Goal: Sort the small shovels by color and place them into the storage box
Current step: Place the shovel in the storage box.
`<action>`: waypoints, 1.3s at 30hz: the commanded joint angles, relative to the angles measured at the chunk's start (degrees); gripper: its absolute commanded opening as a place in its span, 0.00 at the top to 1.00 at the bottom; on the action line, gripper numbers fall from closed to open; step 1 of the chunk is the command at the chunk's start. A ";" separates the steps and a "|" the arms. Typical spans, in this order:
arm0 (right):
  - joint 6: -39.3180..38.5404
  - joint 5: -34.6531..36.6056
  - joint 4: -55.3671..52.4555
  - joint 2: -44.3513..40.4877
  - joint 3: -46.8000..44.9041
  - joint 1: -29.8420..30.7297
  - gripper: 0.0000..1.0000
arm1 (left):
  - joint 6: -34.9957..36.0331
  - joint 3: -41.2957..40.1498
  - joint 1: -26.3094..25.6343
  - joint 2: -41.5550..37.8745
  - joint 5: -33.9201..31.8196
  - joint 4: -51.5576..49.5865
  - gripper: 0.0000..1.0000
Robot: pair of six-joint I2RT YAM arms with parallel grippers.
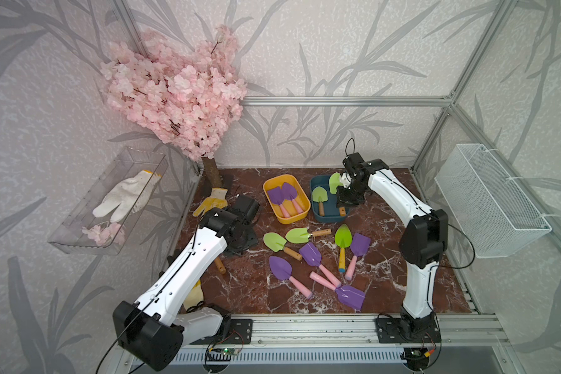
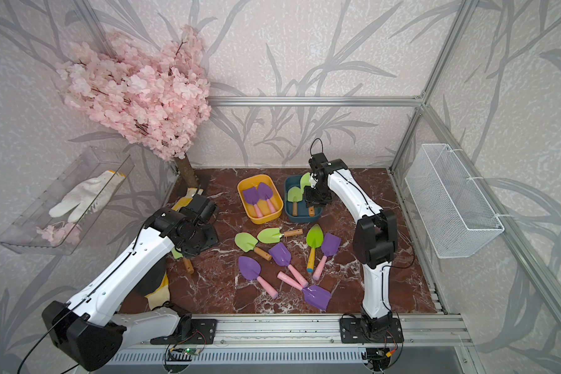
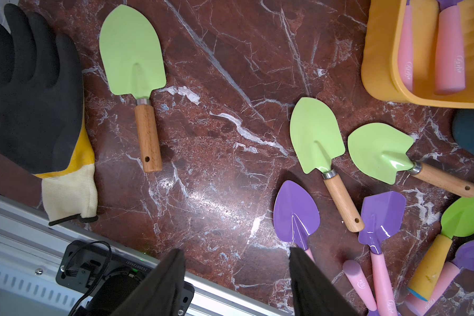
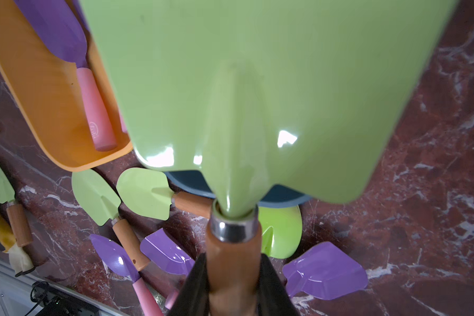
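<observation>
The right gripper (image 4: pixel 234 262) clamped the green shovel (image 4: pixel 257 95), blade ahead of its fingers over the teal tub (image 4: pixel 186 183); the left gripper (image 3: pixel 236 254) stood open.

Only a little writing shows, and none of it reads clearly. The pink handles (image 3: pixel 449 54) each carry a small curly white word, but the letters are too loopy and tiny to make out. The same mark shows in the right wrist view too. A black box (image 3: pixel 74 260) on the rail (image 3: pixel 17 216) has one row of white letters and numbers. It is upside down and blurry, so it cannot be read for sure.
</observation>
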 commanded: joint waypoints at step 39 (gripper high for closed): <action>-0.11 2.76 -4.49 21.78 17.64 -1.40 0.93 | -0.38 0.21 0.26 1.21 0.18 -1.29 0.36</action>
